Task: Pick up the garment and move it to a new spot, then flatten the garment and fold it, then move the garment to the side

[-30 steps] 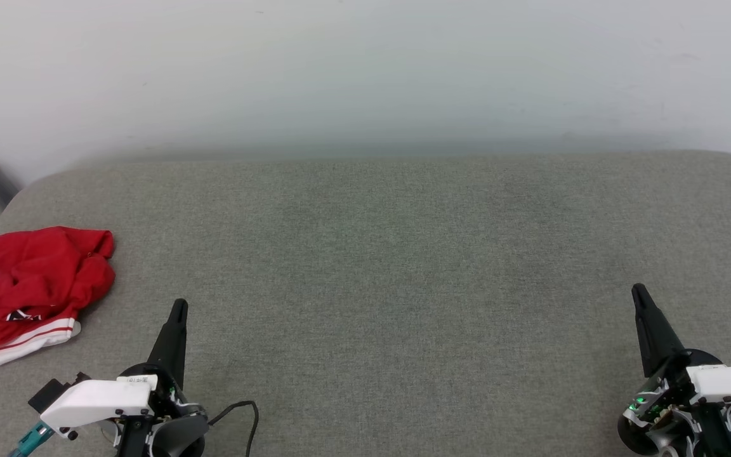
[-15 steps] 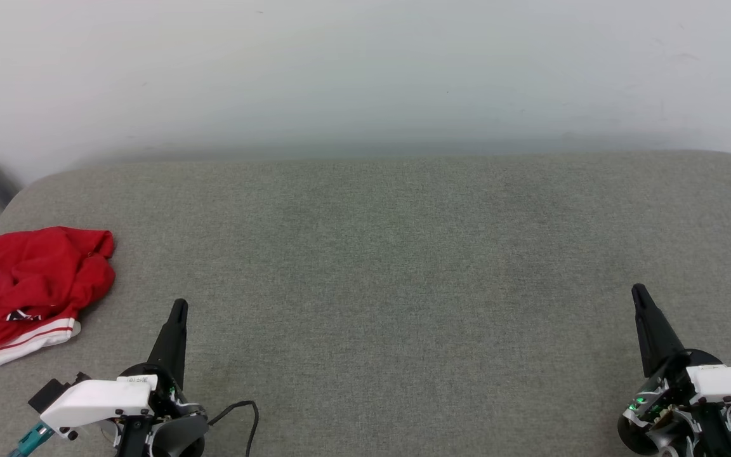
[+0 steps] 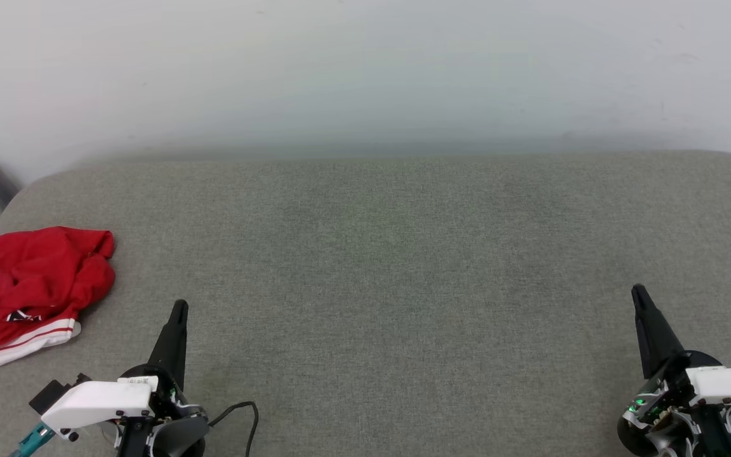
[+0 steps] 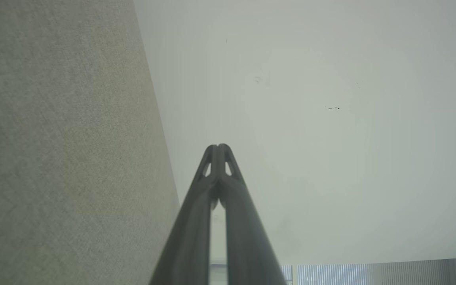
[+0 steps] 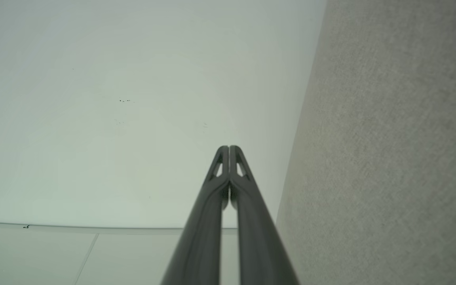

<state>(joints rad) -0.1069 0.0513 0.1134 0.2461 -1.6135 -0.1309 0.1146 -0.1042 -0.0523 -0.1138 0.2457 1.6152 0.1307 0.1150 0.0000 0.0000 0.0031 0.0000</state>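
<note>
Your shirt [image 3: 35,285] lies crumpled at the far left end of the grey cushion [image 3: 391,266], and part of it runs past the head view's left edge. The left gripper [image 3: 179,307] and right gripper [image 3: 637,292] are both empty, fingers pressed together, apart from the cloth.

As I judge it, reaching in without opening first would just shove the heap. Pinching one top layer or a white sleeve could let the rest drag or slip off the cushion's rounded end.

The head view gives you the shirt and its gap from the left gripper. The wrist views, looking at the wall [image 4: 331,118], confirm the fingertips are touching.
</note>
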